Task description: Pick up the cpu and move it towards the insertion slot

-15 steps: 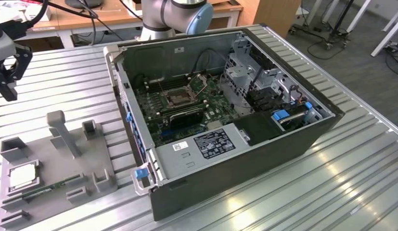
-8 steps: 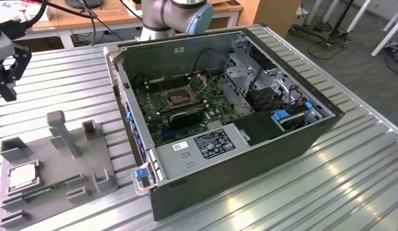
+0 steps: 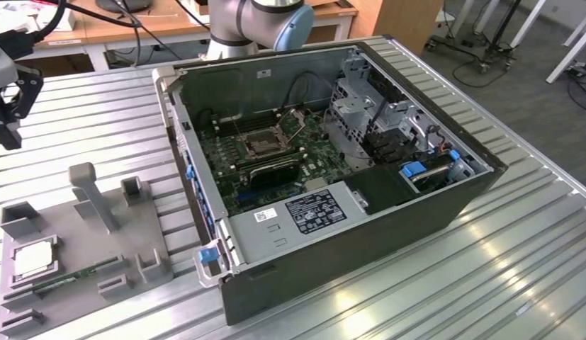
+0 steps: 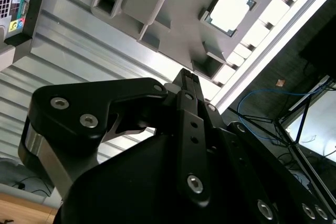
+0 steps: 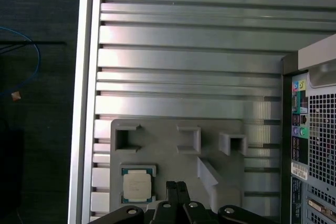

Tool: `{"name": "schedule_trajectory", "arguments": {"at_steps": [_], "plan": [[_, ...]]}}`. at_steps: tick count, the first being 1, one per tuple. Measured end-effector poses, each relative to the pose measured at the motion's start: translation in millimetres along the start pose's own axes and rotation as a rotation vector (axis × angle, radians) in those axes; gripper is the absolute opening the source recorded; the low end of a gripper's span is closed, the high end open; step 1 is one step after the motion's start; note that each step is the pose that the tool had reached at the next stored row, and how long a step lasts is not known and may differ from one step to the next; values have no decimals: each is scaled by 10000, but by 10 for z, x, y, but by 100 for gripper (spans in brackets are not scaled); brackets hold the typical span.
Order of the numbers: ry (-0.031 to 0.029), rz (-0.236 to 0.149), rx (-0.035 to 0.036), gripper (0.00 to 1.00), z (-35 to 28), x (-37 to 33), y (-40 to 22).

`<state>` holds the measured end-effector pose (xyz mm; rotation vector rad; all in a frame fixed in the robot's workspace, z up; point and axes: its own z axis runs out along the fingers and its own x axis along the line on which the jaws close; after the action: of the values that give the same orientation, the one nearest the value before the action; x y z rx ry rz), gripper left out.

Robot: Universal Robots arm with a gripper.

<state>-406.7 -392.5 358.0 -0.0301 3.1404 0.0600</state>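
**The cpu (image 5: 137, 184) lies in its tray (image 5: 157, 153), gripper (image 5: 176, 185) empty**

Small and square, pale silvery on top with a green rim, it lies flat in a recess of the grey tray. Near it the fingers (image 5: 171, 196) press together, holding nothing. The insertion slot (image 3: 262, 145) is well apart.

Ribbed aluminium table (image 3: 94, 120); wooden desk (image 3: 103, 30) behind; dark grey floor (image 3: 529, 92).

The gripper (image 5: 176, 186) hangs in the air, pointing downward, its jaws pressed together and holding nothing.
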Motion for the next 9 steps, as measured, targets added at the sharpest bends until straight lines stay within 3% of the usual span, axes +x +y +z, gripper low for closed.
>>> {"name": "schedule_trajectory", "arguments": {"at_steps": [9], "plan": [[1, 0, 1, 11, -1, 10, -10]]}}
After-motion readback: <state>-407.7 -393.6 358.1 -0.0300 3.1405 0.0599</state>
